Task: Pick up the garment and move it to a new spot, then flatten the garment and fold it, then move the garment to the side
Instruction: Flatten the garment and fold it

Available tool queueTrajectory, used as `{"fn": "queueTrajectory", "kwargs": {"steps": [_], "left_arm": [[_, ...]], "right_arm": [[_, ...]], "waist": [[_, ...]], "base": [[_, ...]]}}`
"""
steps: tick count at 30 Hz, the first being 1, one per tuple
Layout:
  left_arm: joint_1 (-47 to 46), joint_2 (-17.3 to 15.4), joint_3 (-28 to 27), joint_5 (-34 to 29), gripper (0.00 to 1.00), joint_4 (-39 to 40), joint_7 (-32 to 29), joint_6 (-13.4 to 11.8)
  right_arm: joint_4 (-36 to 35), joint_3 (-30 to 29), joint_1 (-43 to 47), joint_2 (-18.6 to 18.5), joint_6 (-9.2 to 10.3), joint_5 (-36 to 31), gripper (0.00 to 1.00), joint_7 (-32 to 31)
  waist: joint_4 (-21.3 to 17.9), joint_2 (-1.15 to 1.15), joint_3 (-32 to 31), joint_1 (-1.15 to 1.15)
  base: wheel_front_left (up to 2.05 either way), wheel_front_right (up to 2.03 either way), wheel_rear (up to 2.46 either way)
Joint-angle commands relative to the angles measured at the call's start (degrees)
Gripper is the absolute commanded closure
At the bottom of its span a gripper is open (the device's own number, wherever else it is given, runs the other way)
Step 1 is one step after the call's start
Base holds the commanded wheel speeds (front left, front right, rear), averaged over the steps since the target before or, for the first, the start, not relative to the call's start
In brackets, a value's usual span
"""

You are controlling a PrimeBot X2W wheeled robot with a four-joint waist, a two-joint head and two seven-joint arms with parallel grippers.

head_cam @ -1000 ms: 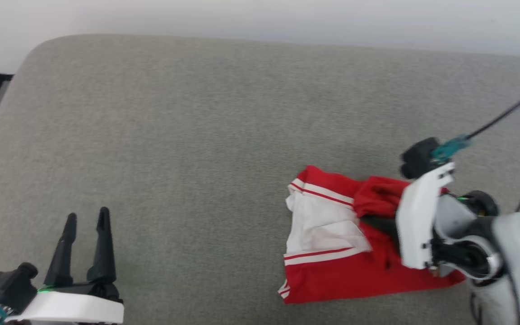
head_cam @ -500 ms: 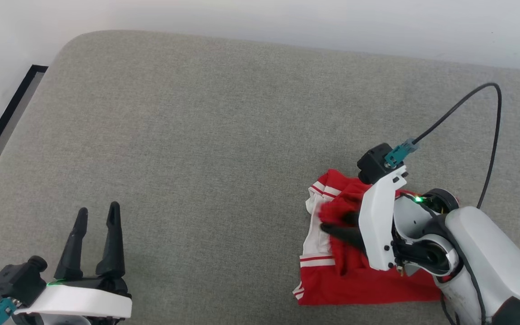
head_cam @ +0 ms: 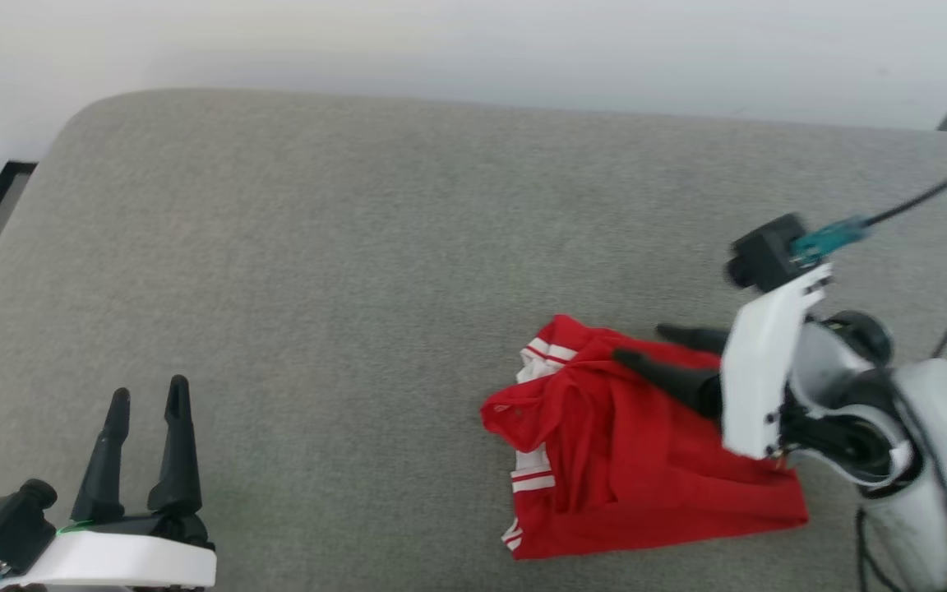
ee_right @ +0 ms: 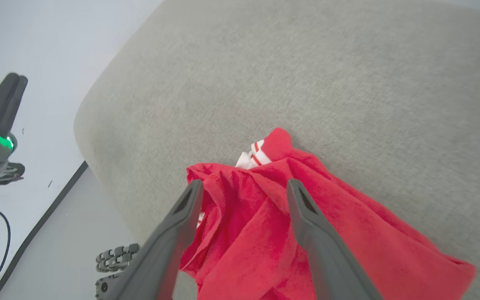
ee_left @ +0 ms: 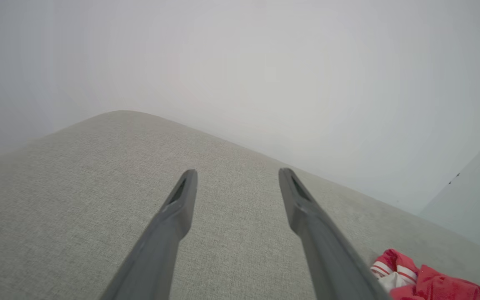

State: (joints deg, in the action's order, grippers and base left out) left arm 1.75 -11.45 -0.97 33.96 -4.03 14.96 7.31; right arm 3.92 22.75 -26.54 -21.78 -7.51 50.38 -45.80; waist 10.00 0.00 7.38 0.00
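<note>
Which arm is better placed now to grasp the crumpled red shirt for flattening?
Right, probably. The right hand, open, hangs just over the shirt; the left hand, also open, sits far off across the grey cushion.

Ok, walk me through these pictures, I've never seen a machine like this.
This is a wheeled robot with two arms, each ending in a gripper with two dark fingers. One picture comes from its head camera, looking down on a grey cushioned surface. The other two come from cameras on each wrist, looking along that arm's fingers. The left gripper hovers open at the lower left, away from the cloth. The right gripper is open over a crumpled red garment with white striped trim. Nothing is held.
</note>
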Motion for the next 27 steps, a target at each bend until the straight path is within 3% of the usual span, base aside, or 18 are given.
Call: {"fn": "queueTrajectory", "kwargs": {"steps": [1,14,27], "left_arm": [[0.8,-0.5,-0.2,-0.5,0.00,0.2,0.3,0.2],[3.9,-2.0,-1.7,-2.8,0.00,1.4,0.3,0.2],[7.5,-3.9,-2.1,-6.6,0.00,2.0,0.3,0.2]], "right_arm": [[-0.5,-0.7,0.7,-0.1,0.05,-0.3,0.00,0.9],[-6.0,-10.7,10.7,-3.1,0.04,-5.1,0.00,19.9],[-1.1,-12.8,20.8,-6.5,0.04,-13.2,0.00,44.5]], "waist": [[-1.0,0.00,-0.6,0.00],[-6.7,0.00,-4.8,0.00],[-10.5,0.00,-8.3,0.00]], "base": [[0.00,0.00,0.00],[0.00,0.00,0.00],[0.00,0.00,0.00]]}}
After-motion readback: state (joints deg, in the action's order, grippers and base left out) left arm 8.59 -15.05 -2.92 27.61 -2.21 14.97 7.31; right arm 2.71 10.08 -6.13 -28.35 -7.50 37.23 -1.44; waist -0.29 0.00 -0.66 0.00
